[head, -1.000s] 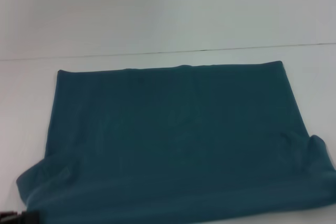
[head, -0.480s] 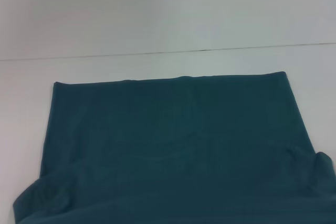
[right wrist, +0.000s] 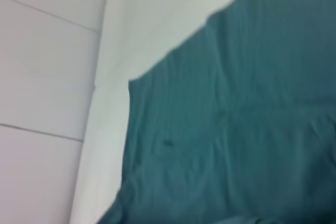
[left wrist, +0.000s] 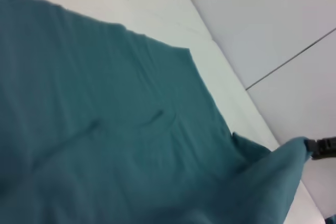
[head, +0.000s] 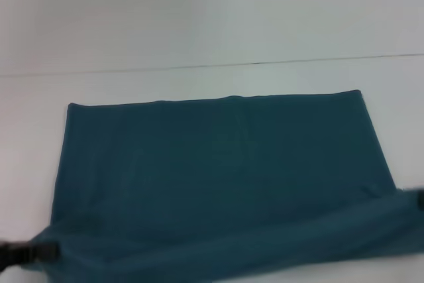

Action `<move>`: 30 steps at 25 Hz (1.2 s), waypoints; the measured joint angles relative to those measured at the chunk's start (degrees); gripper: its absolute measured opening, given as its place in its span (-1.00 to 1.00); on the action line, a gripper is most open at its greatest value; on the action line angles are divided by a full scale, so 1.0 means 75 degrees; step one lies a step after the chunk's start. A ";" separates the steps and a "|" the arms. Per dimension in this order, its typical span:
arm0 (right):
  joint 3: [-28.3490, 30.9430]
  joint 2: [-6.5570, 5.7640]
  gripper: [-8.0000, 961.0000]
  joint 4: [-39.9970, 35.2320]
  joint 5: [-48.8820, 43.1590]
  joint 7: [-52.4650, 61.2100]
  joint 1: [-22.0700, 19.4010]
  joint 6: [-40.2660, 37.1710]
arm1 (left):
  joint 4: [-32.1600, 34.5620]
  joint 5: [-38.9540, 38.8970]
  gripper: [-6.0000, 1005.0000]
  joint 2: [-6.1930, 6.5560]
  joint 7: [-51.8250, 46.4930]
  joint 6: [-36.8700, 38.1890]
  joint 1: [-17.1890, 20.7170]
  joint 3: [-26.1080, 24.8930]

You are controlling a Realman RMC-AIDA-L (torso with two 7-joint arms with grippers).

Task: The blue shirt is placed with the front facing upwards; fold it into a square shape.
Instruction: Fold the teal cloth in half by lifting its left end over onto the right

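Shirt (head: 218,177) spread flat on the white table (head: 199,18), both near corners lifted.

In the head view the shirt fills the centre and lower half, its far edge straight across at 12 o'clock, its near edge raised into a rolled ridge from 8 to 4 o'clock. The left gripper (head: 26,253) sits at 8 o'clock on the shirt's near left corner; the right gripper (head: 419,197) at 4 o'clock on the near right corner, also seen far off in the left wrist view (left wrist: 323,147). Both are clamped on the cloth.
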 joint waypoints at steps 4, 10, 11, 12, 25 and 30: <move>0.0097 -0.0166 -0.87 0.0281 0.0002 0.0181 0.0601 0.0582 | -0.0414 0.0060 -0.98 0.0325 -0.0069 -0.0308 -0.0573 0.0039; 0.0024 -0.0337 -0.87 0.0593 -0.0035 0.0450 0.1469 0.1683 | -0.1120 0.0640 -0.98 0.0794 -0.0189 -0.1359 -0.1602 0.0015; 0.0009 -0.0380 -0.87 0.0706 -0.0042 0.0464 0.1597 0.1827 | -0.1303 0.0761 -0.97 0.0869 -0.0191 -0.1619 -0.1782 0.0025; -0.0017 -0.0419 -0.87 0.0786 -0.0044 0.0500 0.1700 0.1983 | -0.1472 0.0872 -0.97 0.0933 -0.0191 -0.1864 -0.1956 0.0044; -0.0409 -0.0484 -0.86 0.1112 -0.0017 0.0858 0.2032 0.3377 | -0.2409 0.1250 -0.96 0.1232 -0.0163 -0.4037 -0.3006 0.0393; -0.0409 -0.0421 -0.86 0.1170 -0.0005 0.0938 0.2170 0.3761 | -0.2648 0.1253 -0.96 0.1289 -0.0113 -0.4485 -0.3224 0.0484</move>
